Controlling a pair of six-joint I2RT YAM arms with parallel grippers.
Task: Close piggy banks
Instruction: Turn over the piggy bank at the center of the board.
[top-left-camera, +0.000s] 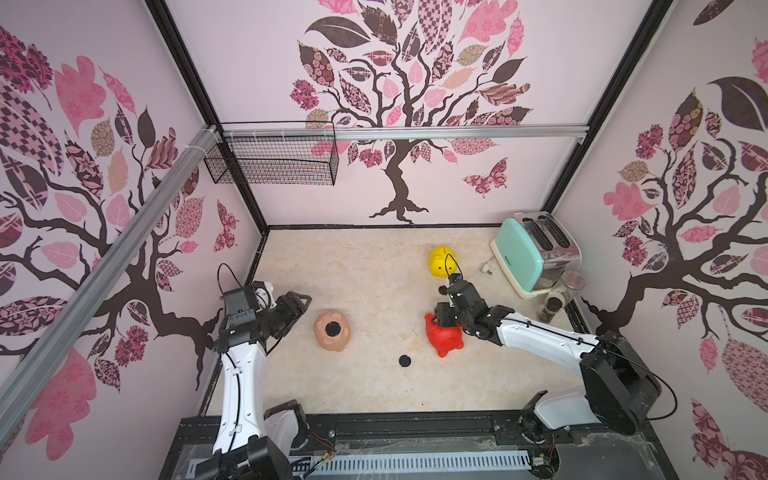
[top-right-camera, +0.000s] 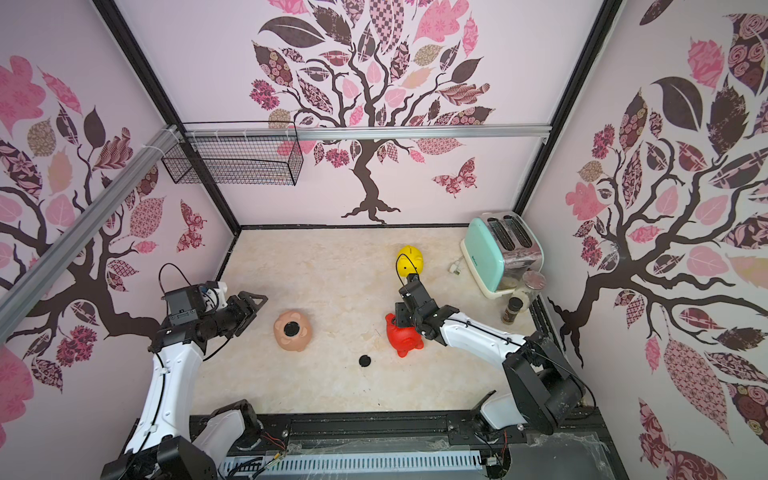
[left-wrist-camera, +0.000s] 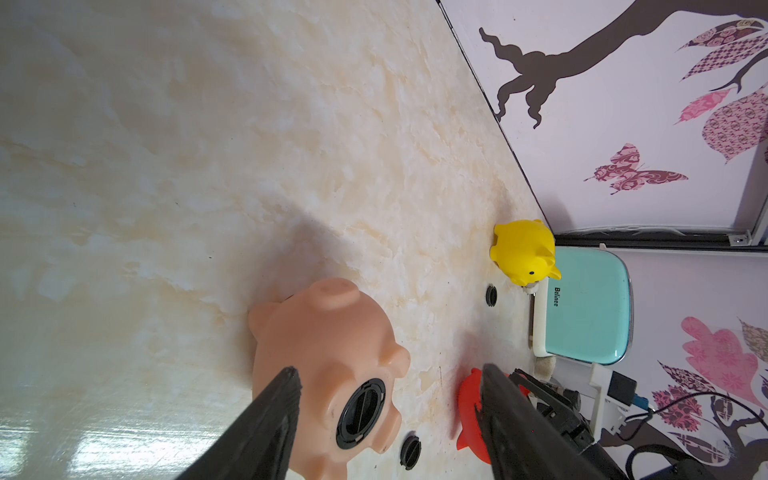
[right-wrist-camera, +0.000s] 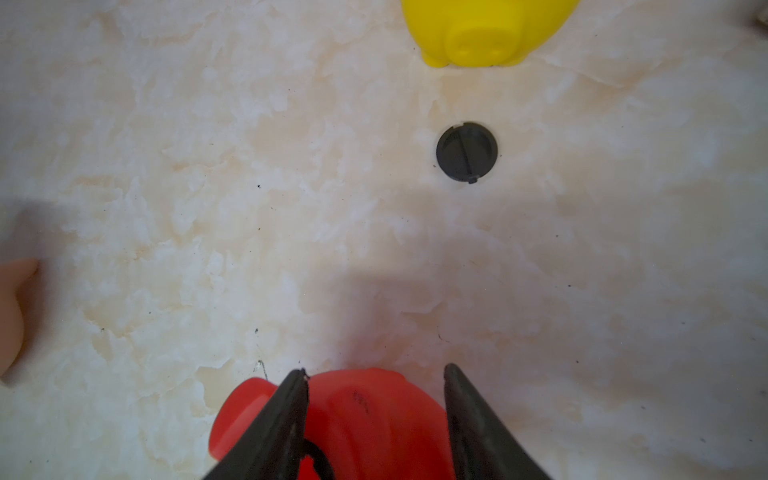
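Peach pig (top-left-camera: 337, 343) lies belly-up with its plug (top-left-camera: 332, 329) seated, likely done. At its 3 o'clock the red pig (top-left-camera: 445, 340) is tipped, seemingly to bare its belly to the right end effector (right-wrist-camera: 374, 376) above, jaws parted, empty. Left end effector (left-wrist-camera: 388, 370), at 9 o'clock, gapes empty

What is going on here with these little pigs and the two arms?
Two robot arms are closing piggy banks. The peach pig lies belly up with a plug in its hole, and the left gripper hangs open beside it, holding nothing. The right gripper is open over the red pig; whether that one is plugged I cannot tell. The yellow pig stands at the back. Two loose plugs lie on the table: one in front, one near the yellow pig.
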